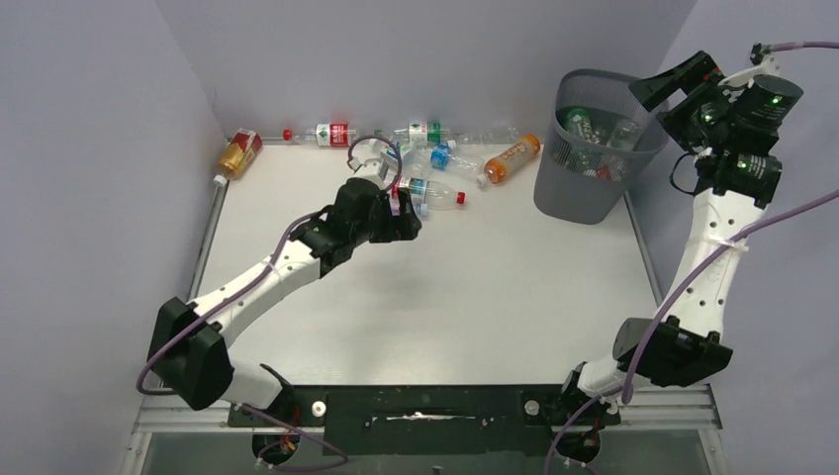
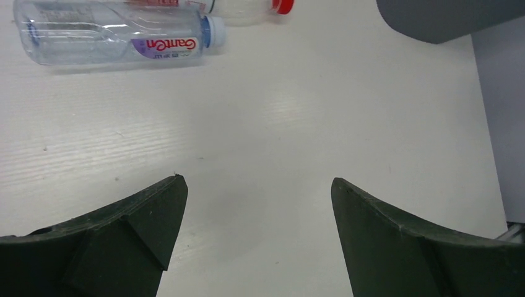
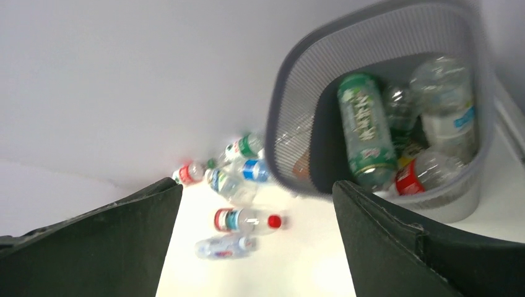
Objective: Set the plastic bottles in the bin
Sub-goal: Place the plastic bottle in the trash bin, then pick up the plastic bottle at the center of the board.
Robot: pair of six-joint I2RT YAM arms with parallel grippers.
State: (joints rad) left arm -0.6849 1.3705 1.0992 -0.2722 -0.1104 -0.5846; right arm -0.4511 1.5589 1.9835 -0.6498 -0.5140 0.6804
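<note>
Several plastic bottles lie along the table's back: an amber one (image 1: 237, 153), a red-labelled one (image 1: 331, 134), an orange one (image 1: 512, 158) and a clear red-capped one (image 1: 435, 192). The bin (image 1: 554, 188) stands back right and holds several bottles, among them a green one (image 3: 365, 130). My left gripper (image 1: 414, 220) is open well above the table, short of a clear purple-labelled bottle (image 2: 111, 31). My right gripper (image 1: 675, 97) hangs open and empty beside the bin's rim (image 3: 278, 111).
The bin's grey wall (image 2: 446, 15) shows at the upper right of the left wrist view. Grey walls close in the table at the back and on both sides. Bare white tabletop (image 1: 445, 307) lies between the arms.
</note>
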